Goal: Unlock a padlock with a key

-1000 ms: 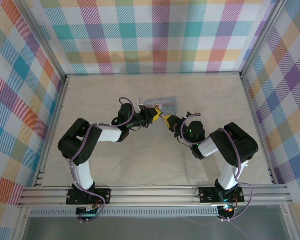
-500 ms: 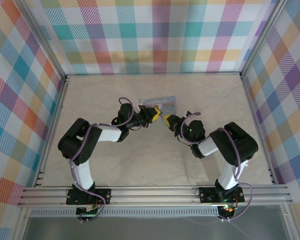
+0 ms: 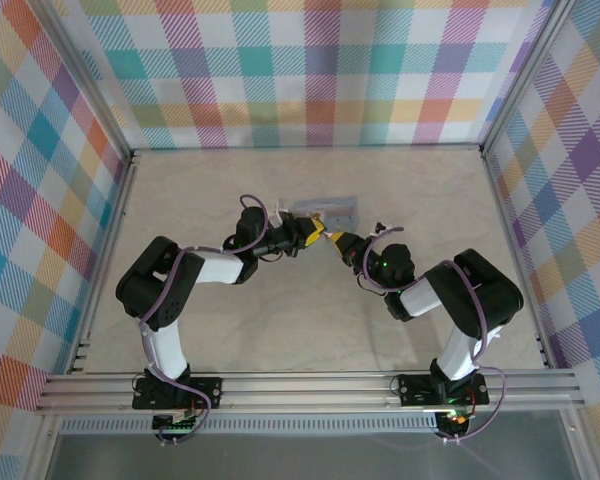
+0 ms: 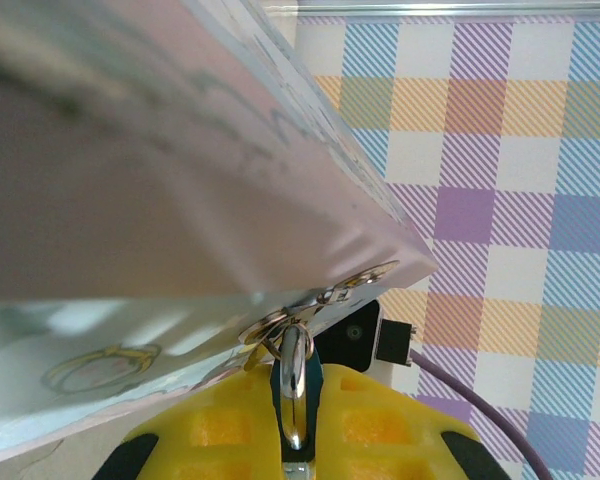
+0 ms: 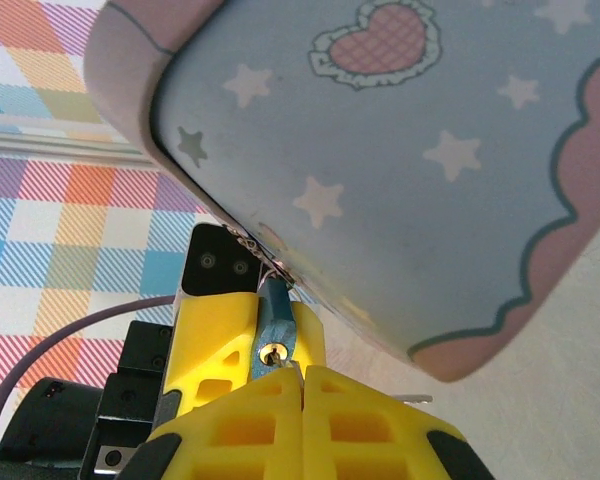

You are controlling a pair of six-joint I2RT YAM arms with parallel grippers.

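Observation:
The small blue padlock [image 5: 273,322] hangs by its metal shackle [image 4: 295,385] from the hasp [image 4: 330,295] of the pale blue cartoon tin [image 5: 400,150]. My left gripper [image 4: 295,445] is shut on the padlock's body, one yellow finger on each side. My right gripper [image 5: 302,400] is shut on the thin metal key [image 5: 294,367], whose tip sits at the padlock's brass keyhole [image 5: 271,354]. In the top view the left gripper [image 3: 313,232] and right gripper [image 3: 336,240] meet nose to nose just below the tin [image 3: 332,209].
The tin stands on the beige table [image 3: 430,190], tilted up at the corner with the lock. Plaid walls [image 3: 310,70] close the back and both sides. Open tabletop lies behind the tin and to its right.
The right arm has edged a little up and right. The tin has shifted slightly to the right. The left arm holds its place.

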